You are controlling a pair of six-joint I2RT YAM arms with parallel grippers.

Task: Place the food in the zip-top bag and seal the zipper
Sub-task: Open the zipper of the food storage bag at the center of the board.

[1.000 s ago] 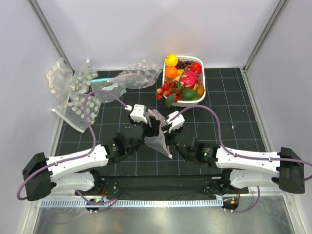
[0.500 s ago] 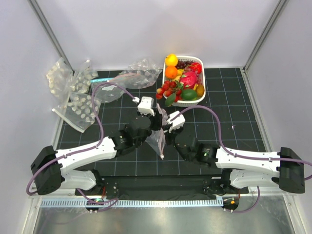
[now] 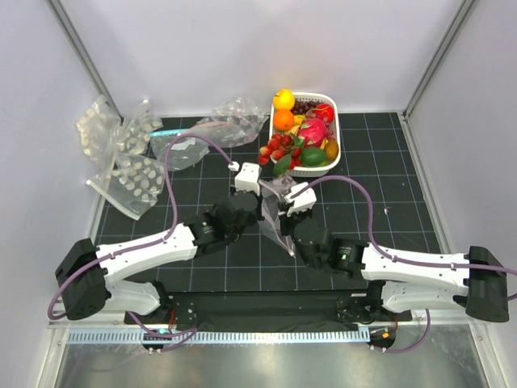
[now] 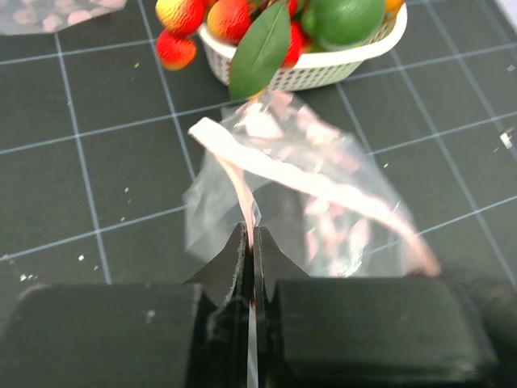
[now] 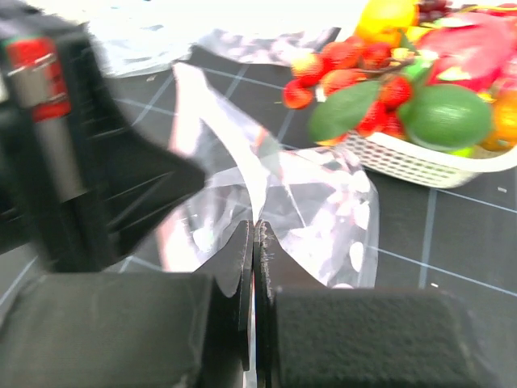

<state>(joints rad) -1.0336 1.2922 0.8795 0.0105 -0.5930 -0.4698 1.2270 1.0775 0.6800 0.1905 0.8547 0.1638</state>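
The zip-top bag point(image 3: 279, 220), clear with white dots, hangs crumpled over the middle of the mat between my two grippers. My left gripper point(image 3: 262, 204) is shut on its pinkish zipper point(image 4: 275, 162) edge, and the strip runs straight into the jaws point(image 4: 252, 234). My right gripper point(image 5: 255, 228) is shut on the bag's point(image 5: 323, 202) other mouth edge, close beside the left one. The food lies in the white basket point(image 3: 334, 148): red strawberries point(image 3: 276, 149), a pink dragon fruit point(image 3: 313, 129) and a green leaf point(image 4: 260, 48).
Orange and yellow round fruits point(image 3: 283, 109) and a green one point(image 3: 313, 156) share the basket. Several dotted bags point(image 3: 121, 158) are piled at the left wall, and plain clear bags point(image 3: 226, 125) lie at the back.
My left gripper has swung right to the bag's mouth and shut on the zipper edge. The bag has shifted slightly right between the two grippers.
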